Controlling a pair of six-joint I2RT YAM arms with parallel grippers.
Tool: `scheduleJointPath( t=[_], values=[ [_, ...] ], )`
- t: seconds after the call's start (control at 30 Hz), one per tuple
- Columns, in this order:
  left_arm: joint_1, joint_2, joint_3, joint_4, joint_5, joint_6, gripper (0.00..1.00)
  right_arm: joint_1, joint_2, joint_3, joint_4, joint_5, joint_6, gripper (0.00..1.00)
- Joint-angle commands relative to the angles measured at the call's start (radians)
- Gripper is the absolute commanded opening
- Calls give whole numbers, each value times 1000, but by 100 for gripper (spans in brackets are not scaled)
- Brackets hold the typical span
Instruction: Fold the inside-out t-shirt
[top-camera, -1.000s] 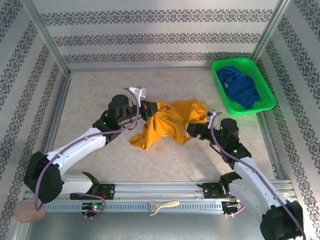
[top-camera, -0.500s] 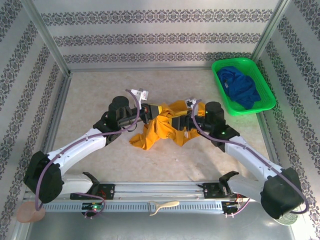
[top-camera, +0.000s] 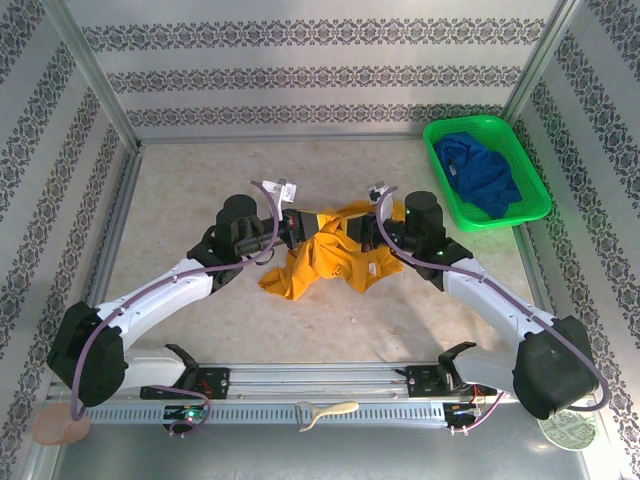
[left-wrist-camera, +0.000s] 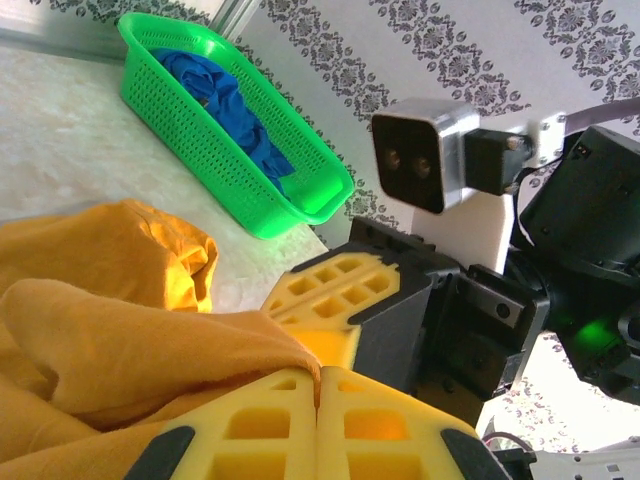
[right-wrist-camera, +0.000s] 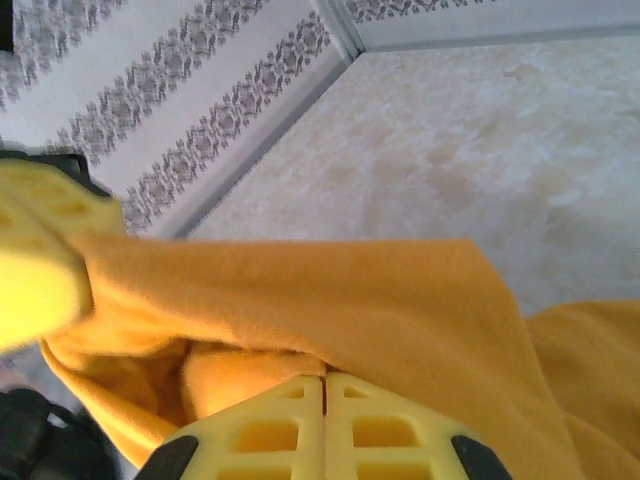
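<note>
t-shirt (top-camera: 330, 262) bunched between left hand (top-camera: 311, 222) and right hand (top-camera: 357, 229), both pinching it.

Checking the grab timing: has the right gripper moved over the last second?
Yes. The right gripper swung left, away from the green basket, onto the t-shirt near the left gripper.

I see the t-shirt (top-camera: 335, 258) bunched on the table (top-camera: 180, 170), with the left gripper (top-camera: 308, 222) and the right gripper (top-camera: 364, 232) near its middle, the two just beside each other. Behind the t-shirt and well to its right sits the basket (top-camera: 438, 175), another garment (top-camera: 482, 175) lying in it. The mounting rail (top-camera: 320, 378) runs before the t-shirt.
</note>
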Motion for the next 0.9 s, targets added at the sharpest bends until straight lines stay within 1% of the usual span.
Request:
scheduleJointPath(
  t=[0.0,0.23,0.37,0.43,0.53,0.6,0.63,0.67,0.7,0.77,0.87],
  values=[
    [6,-21,-13,69,1,-17,0,-27,-18,28,27,-37,8,0],
    [7,-24,-56,52,-129,-36,0,-150,-204,-11,18,-116,100,0],
    [12,-20,-60,23,-169,-31,0,-172,-277,-30,18,-136,143,0],
    [14,-14,-60,24,-172,-30,0,-172,-288,-47,35,-138,162,0],
    [15,-6,-52,18,-164,-25,0,-169,-261,-74,65,-139,182,0],
    [15,-6,-47,20,-156,-28,0,-168,-237,-82,52,-100,188,0],
    [15,-6,-43,19,-153,-32,0,-169,-228,-92,51,-88,196,10],
    [15,-6,-40,18,-151,-35,0,-166,-227,-104,64,-82,210,29],
    [15,-5,-41,24,-147,-41,0,-156,-229,-118,77,-75,225,41],
    [15,-7,-39,31,-140,-49,0,-123,-245,-137,64,-48,223,48],
    [15,-9,-42,45,-138,-58,0,-37,-286,-178,33,41,208,63]
  ],
)
